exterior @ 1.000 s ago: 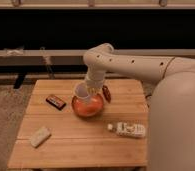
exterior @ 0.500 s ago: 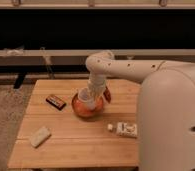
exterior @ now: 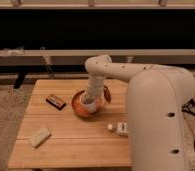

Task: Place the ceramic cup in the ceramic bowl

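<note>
Here the gripper (exterior: 89, 103) is down inside the orange bowl (exterior: 79, 108), its grip impossible to judge. The white cup (exterior: 90, 105) sits in the bowl, mostly hidden by the arm (exterior: 141, 80), so its tilt is unclear. The bowl rests on a wooden table (exterior: 71, 135) before a dark wall.

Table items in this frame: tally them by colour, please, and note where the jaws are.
White or pale: 3: ceramic cup, flat pale block, small bottle.
Orange: 1: ceramic bowl.
Dark reddish: 2: flat packet, oblong object behind the arm.
Total: 6.
The gripper is down in the bowl at the cup.
</note>
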`<state>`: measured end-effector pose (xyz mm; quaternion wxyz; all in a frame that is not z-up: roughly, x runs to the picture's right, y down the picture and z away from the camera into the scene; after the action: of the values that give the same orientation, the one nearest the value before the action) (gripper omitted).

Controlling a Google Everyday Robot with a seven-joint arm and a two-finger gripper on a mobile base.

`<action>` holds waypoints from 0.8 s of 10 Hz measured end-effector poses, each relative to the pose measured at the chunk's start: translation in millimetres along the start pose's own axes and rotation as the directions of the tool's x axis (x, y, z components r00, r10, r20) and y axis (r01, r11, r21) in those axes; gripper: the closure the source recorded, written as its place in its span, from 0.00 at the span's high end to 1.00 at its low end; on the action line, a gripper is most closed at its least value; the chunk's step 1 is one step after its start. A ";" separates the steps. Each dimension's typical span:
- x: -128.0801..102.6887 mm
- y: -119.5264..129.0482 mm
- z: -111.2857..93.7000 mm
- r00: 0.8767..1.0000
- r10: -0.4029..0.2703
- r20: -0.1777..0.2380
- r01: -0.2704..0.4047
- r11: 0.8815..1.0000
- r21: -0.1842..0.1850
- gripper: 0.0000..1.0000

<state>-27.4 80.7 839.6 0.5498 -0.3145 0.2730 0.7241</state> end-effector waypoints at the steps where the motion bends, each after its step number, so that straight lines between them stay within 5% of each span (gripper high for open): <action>1: 0.0 0.6 -0.3 1.000 -0.002 -0.001 0.002 1.000 0.000 0.80; 3: 1.1 -1.1 -1.6 1.000 -0.006 0.004 0.006 1.000 0.003 0.80; 5: 9.4 14.6 -19.6 0.996 -0.062 0.064 0.063 0.998 -0.018 0.80; 8: 33.5 35.6 -81.3 0.973 -0.129 0.190 0.139 0.989 -0.041 0.80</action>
<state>-55.9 32.6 762.9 0.6118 -0.2777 0.1786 0.7188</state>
